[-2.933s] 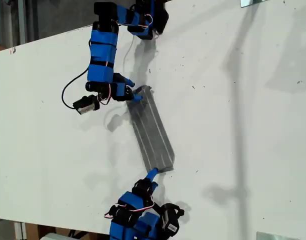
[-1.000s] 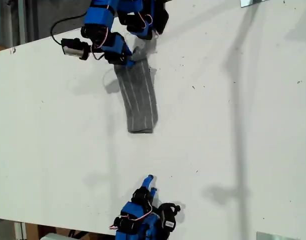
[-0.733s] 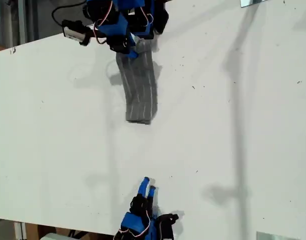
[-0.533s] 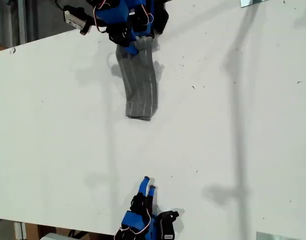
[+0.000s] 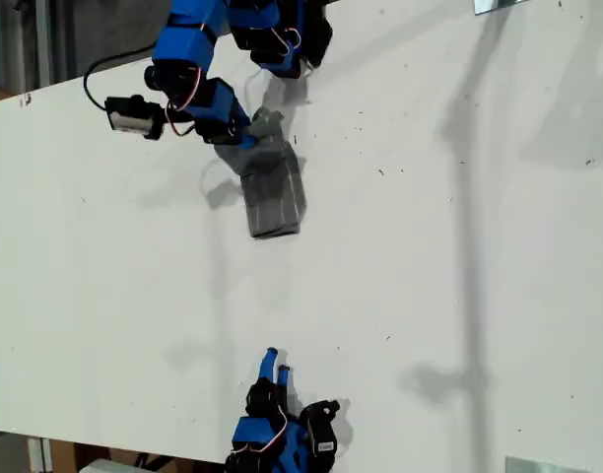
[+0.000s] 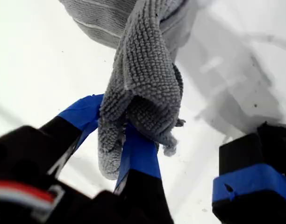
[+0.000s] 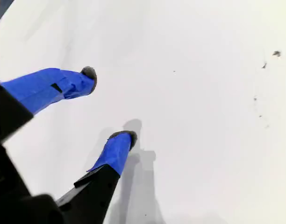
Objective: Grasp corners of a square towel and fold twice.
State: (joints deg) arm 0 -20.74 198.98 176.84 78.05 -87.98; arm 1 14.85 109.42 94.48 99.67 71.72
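Note:
The towel point(image 5: 274, 194) is a dark gray cloth with thin white stripes, lying bunched and doubled over on the white table point(image 5: 449, 246) near the top of the exterior view. My first gripper point(image 5: 250, 135) is shut on its upper end, holding that end lifted. In the first wrist view a thick fold of the towel point(image 6: 147, 79) is pinched between the blue fingers point(image 6: 82, 114) of my first gripper point(image 6: 112, 128). My second gripper point(image 5: 275, 363) stands at the bottom of the exterior view, well apart from the towel. It is open point(image 7: 108, 105) over bare table, with nothing between its fingers.
The first arm's base point(image 5: 282, 39) sits at the table's top edge in the exterior view, just above the towel. Its wrist camera point(image 5: 129, 115) and black cable stick out toward that view's left. Metal plates lie at the top right point(image 5: 499, 5) and bottom right point(image 5: 543, 463).
My first gripper rose and swung toward the exterior view's left with the towel's end, so the long strip is now doubled over and shorter. My second gripper shifted slightly left.

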